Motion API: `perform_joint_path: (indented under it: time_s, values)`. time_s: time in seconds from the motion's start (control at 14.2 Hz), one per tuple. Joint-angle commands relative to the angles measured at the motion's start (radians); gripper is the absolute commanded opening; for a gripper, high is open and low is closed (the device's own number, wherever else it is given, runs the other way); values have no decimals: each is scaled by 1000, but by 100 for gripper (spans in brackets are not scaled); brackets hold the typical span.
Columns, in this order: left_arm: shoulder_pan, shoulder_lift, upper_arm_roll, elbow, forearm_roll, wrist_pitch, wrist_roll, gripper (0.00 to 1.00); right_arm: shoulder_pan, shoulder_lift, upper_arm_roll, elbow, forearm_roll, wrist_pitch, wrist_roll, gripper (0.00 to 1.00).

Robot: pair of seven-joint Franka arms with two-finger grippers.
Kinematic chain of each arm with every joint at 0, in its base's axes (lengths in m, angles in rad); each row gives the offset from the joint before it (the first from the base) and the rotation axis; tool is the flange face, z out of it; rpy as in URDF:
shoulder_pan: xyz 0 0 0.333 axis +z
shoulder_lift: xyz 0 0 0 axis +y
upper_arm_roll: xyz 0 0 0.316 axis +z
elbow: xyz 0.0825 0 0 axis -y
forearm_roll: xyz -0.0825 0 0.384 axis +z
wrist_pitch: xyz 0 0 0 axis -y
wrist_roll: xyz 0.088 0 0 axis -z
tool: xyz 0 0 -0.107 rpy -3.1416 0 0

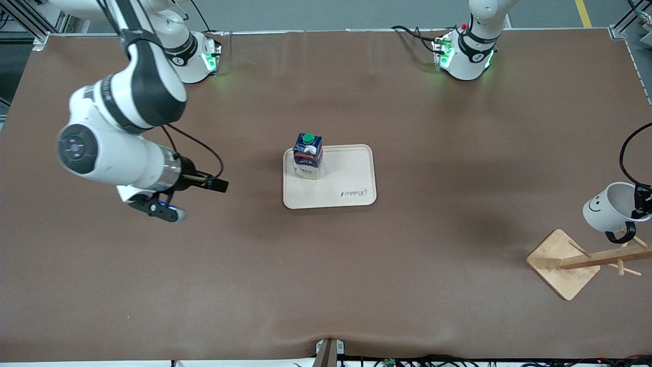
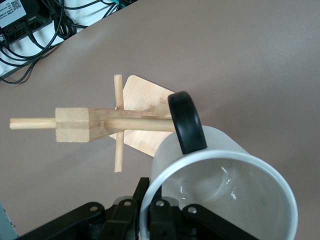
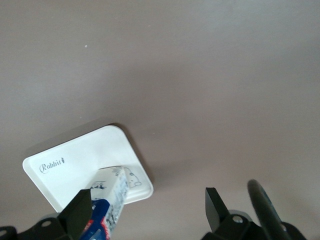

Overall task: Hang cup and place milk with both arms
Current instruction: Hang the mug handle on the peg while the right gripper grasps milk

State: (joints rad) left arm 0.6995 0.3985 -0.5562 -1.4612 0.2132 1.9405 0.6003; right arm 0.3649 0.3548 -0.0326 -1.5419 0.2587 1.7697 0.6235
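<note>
The milk, a dark blue carton with a green cap, stands upright on the cream tray at the corner toward the right arm. My right gripper is open and empty above the bare table, beside the tray toward the right arm's end. In the right wrist view the milk shows between its spread fingers, farther off. My left gripper is shut on the rim of the white smiley cup. It holds the cup tilted over the wooden rack. The black handle is at a peg's tip.
The rack's square base sits near the left arm's end of the table, nearer the front camera than the tray. Cables lie off the table's edge by the rack. The arm bases glow green along the table's top edge.
</note>
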Motion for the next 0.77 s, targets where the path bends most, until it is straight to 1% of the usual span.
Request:
perform_joint_path:
  time_s: [0.0,0.07,0.14,0.21,0.28,0.35,0.42,0.56,0.7]
  values:
    - [21,32,-8,28,-15,18,21,0,121,-7,-6,-87,17,108,120,100]
    - [21,37,-8,30,-15,20,18,0,182,-7,-7,-89,17,128,186,100]
    - [20,43,-8,31,-15,20,10,0,221,-1,-7,-89,16,138,229,100]
    - [17,48,-8,38,-15,21,3,22,244,3,-7,-89,16,142,240,100]
    - [12,52,-8,41,-17,21,-14,68,271,4,-7,-90,16,142,243,100]
    - [11,56,-10,44,-18,21,-49,100,304,4,-7,-89,16,145,266,100]
    - [9,51,-16,42,-23,20,-89,100,321,6,-7,-89,16,163,288,100]
    - [6,30,-36,42,-25,15,-175,100,383,53,-10,-93,7,218,291,100]
    - [6,11,-53,38,-25,0,-279,100,405,65,-10,-104,-4,225,306,100]
